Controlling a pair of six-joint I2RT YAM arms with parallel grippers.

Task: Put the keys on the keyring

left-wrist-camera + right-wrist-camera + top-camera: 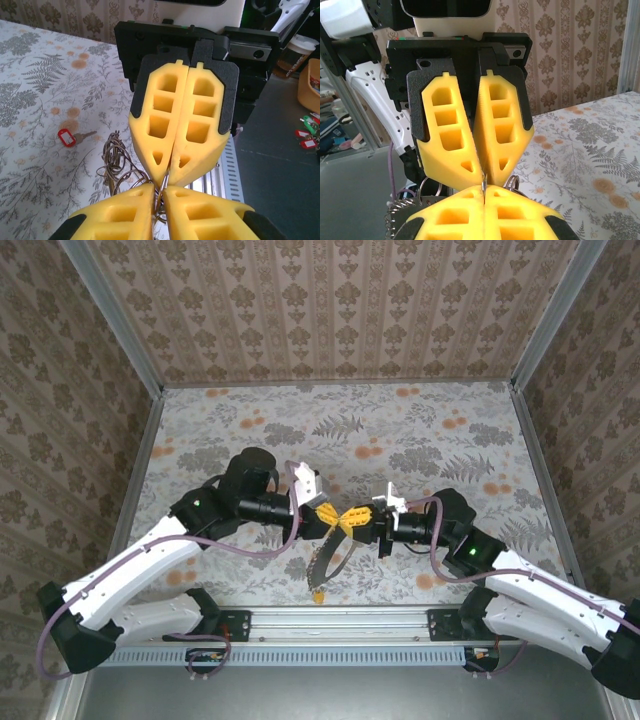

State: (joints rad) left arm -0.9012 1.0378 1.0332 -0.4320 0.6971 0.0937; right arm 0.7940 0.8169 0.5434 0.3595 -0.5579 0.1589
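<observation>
Top external: left claw [335, 519] part open, right claw [353, 521] clamps keyring [326, 560] above floral table [250, 430], patterned walls [330, 300].

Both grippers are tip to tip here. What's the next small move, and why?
Probably ease the right gripper slightly toward the left gripper: they are tip to tip, only the right one shut on a thin metal piece, and the keyring hangs below, so threading looks unfinished.

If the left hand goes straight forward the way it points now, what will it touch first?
The right hand: its yellow fingertips face the left hand tip to tip, almost touching, with the thin keyring wire pinched between them. There looks to be no free way ahead.
</observation>
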